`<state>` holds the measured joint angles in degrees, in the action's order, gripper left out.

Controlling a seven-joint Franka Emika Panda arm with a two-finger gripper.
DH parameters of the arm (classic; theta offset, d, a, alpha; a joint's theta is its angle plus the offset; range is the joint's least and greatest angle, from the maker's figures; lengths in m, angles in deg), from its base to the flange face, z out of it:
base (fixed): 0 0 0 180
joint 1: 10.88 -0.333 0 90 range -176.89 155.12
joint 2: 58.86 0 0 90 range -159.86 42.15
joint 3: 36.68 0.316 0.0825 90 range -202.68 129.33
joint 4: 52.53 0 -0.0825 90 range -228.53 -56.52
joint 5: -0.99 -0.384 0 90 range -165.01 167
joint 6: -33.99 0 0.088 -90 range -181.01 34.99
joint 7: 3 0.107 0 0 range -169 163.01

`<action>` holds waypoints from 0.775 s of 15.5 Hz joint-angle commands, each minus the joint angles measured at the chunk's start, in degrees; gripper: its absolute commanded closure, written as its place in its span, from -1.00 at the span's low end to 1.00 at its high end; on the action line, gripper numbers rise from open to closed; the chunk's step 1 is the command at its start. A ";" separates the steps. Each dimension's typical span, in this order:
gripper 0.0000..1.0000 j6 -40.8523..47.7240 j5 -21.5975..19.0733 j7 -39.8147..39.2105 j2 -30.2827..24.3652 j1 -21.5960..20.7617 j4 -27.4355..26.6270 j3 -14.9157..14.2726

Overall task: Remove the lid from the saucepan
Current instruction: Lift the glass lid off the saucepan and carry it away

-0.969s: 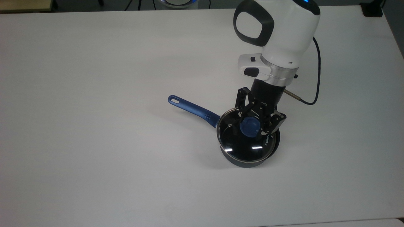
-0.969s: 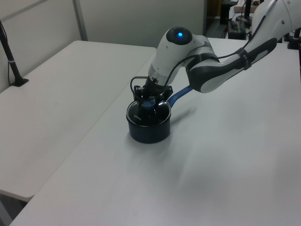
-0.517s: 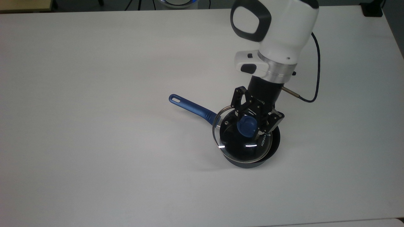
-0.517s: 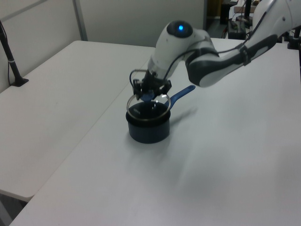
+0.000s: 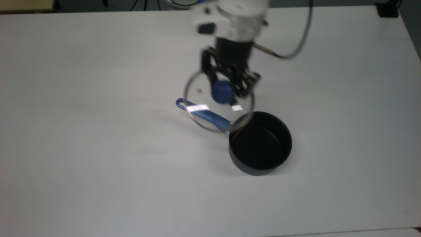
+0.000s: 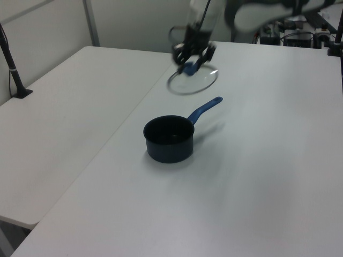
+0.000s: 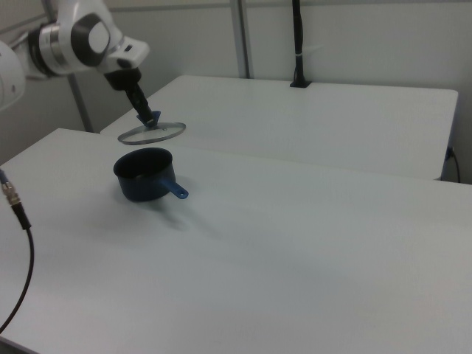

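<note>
One lid [image 5: 218,107], one saucepan [image 5: 260,144]

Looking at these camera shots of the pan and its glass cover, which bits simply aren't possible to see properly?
- The lettering on the lid: smeared by motion in the top view, too small in the left and right views.
- The end effector: its fingertips are blurred in the left view, so the contact on the blue knob is unclear.
- Part of the saucepan handle: behind the lid's glass in the top view.
- The arm: cut off by the top edge in the top view.
</note>
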<state>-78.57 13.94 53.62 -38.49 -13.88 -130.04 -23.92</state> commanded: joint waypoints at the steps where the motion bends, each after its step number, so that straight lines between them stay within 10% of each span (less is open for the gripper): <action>1: -0.05 10.31 -10.72 -25.69 -12.08 7.72 -9.83 -0.27; 8: -0.05 14.21 -17.69 -59.31 -20.63 20.13 -25.74 -0.71; 12: -0.05 -0.17 -17.96 -68.47 -20.55 24.62 -39.52 -0.71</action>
<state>-68.70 -2.47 -9.20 -56.65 8.82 -158.33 -24.51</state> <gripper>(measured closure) 0.405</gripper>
